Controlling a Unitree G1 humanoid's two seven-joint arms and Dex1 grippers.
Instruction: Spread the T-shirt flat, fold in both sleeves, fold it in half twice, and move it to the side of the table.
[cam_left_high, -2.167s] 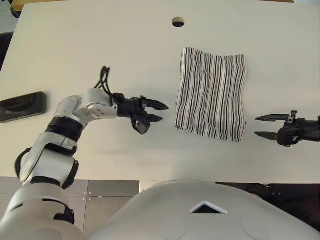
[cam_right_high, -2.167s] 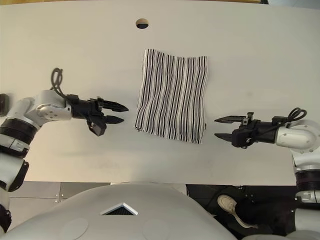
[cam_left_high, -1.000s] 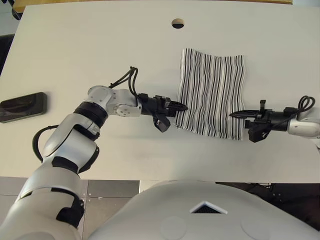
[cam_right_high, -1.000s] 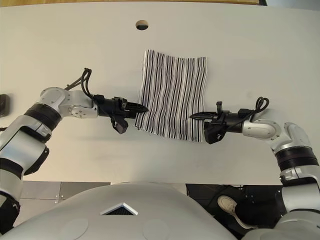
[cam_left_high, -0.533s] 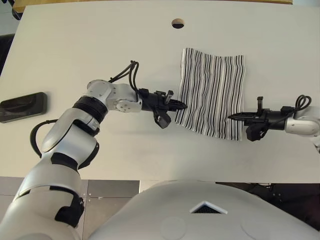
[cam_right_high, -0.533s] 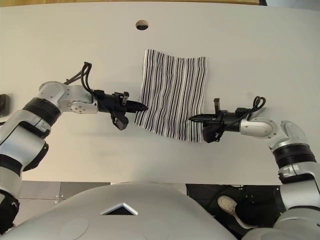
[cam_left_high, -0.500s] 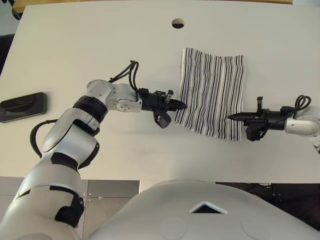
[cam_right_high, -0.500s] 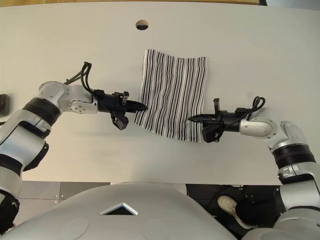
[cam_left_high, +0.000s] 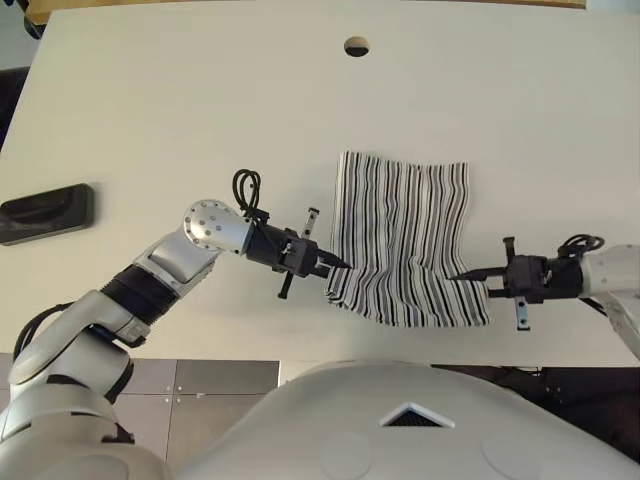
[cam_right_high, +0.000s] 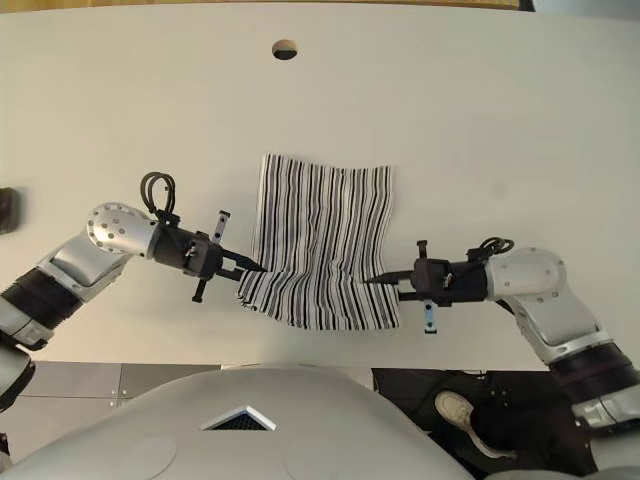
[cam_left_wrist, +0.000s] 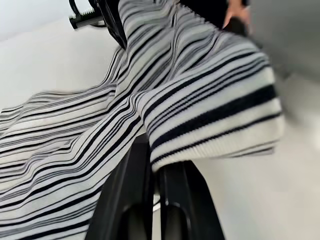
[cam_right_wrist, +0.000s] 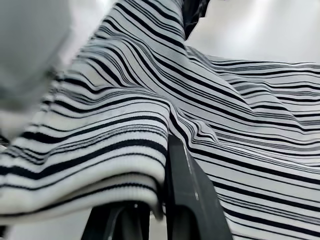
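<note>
The folded T-shirt (cam_left_high: 405, 235), white with black stripes, lies on the white table (cam_left_high: 200, 110) near its front edge. My left gripper (cam_left_high: 336, 267) is shut on the shirt's left edge close to the near corner. My right gripper (cam_left_high: 462, 277) is shut on the right edge close to the other near corner. Both near corners are lifted a little and the cloth sags between them. In the left wrist view the striped fabric (cam_left_wrist: 190, 105) drapes over my closed fingers (cam_left_wrist: 172, 200). The right wrist view likewise has cloth (cam_right_wrist: 150, 115) hanging over its fingers (cam_right_wrist: 182, 195).
A dark flat object (cam_left_high: 45, 212) rests at the table's left edge. A round cable hole (cam_left_high: 356, 45) sits at the far middle. The table's front edge (cam_left_high: 250, 352) runs just below the shirt.
Both grippers have pulled the shirt toward the table's near edge and slightly left. The near corners are now pinched and raised.
</note>
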